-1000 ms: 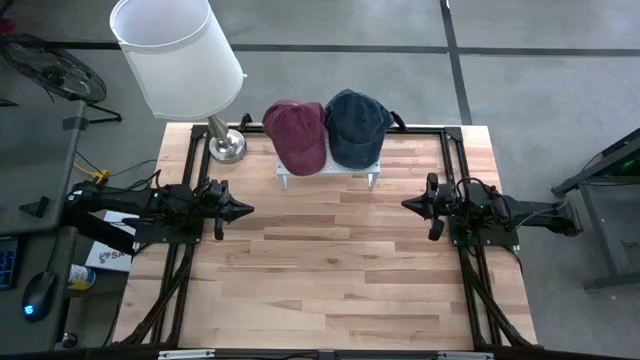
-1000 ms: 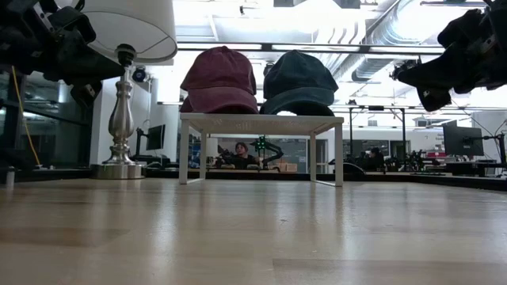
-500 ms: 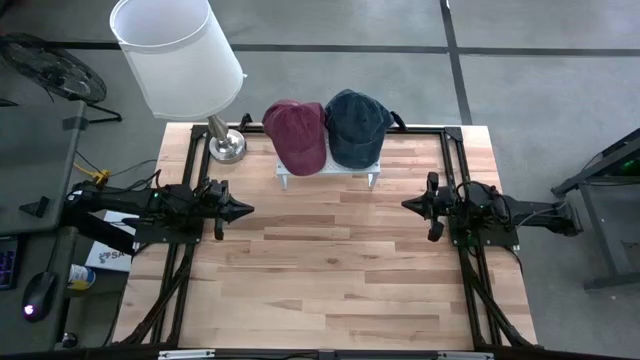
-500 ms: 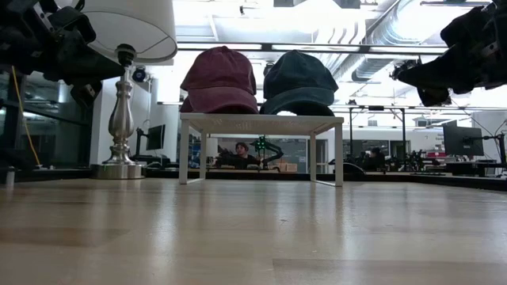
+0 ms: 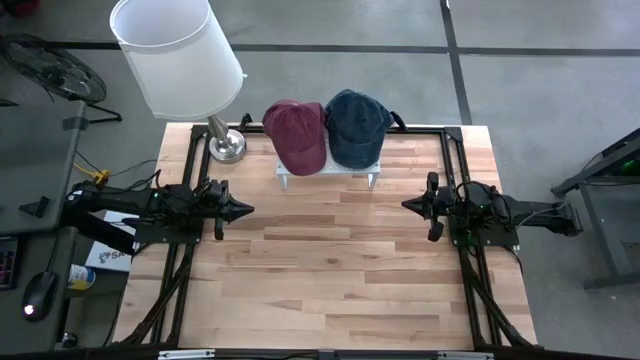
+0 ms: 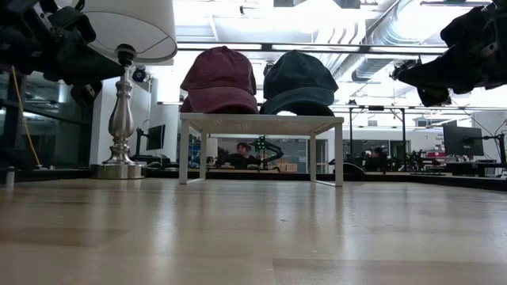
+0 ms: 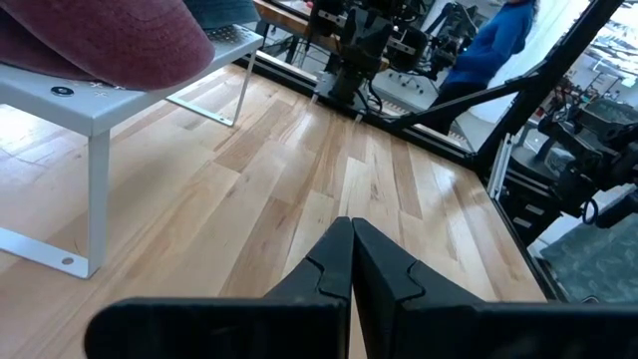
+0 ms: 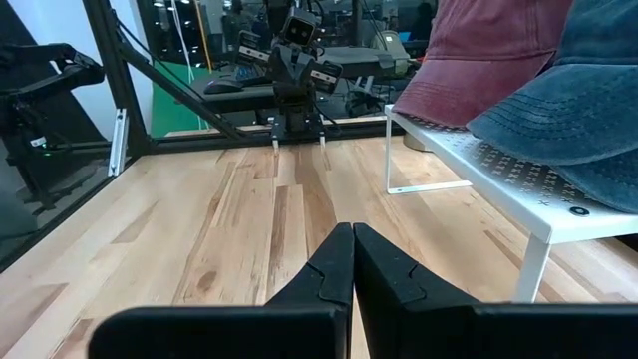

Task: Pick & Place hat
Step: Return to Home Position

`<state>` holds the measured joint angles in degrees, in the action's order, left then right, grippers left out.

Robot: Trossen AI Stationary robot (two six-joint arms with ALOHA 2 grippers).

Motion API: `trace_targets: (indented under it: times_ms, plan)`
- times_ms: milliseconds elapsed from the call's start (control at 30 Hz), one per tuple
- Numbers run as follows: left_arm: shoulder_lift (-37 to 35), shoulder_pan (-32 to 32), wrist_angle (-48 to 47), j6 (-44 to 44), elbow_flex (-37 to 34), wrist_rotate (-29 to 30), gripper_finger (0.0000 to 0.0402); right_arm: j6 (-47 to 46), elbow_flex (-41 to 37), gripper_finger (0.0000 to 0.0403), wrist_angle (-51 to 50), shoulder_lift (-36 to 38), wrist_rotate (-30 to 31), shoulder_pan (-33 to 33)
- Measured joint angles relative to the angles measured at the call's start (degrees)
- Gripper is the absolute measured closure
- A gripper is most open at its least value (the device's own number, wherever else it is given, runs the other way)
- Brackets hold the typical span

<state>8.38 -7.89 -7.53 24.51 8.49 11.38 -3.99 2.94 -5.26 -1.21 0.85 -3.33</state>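
Observation:
A maroon cap (image 5: 297,134) and a dark blue cap (image 5: 355,127) sit side by side on a low white rack (image 5: 327,172) at the table's far middle; both also show in the low view, maroon (image 6: 219,80) and blue (image 6: 300,81). My left gripper (image 5: 250,210) hovers shut and empty at the table's left side, fingers pointing right (image 7: 351,239). My right gripper (image 5: 405,204) hovers shut and empty at the right side, fingers pointing left (image 8: 353,244).
A lamp with a white shade (image 5: 176,55) and a metal base (image 5: 226,146) stands at the far left corner. Black frame rails (image 5: 176,270) run along the table's left and right sides. Bare wood (image 5: 330,270) lies between the grippers and toward the near edge.

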Motion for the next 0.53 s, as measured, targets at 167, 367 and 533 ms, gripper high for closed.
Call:
trace_targets:
  times_ms: [167, 367, 533]
  plan:
    - [0.0, 0.01, 0.0, 0.01, 0.0, 0.0, 0.0401, 0.0, 0.0, 0.0399, 0.0, 0.0, -0.01, 0.0]
    - [0.0, -0.01, 0.0, 0.01, 0.0, 0.0, 0.0401, 0.0, 0.0, 0.0396, 0.0, 0.0, -0.01, 0.0]
    - [0.0, -0.01, 0.0, 0.01, 0.0, 0.0, 0.0401, 0.0, 0.0, 0.0396, 0.0, 0.0, -0.01, 0.0]
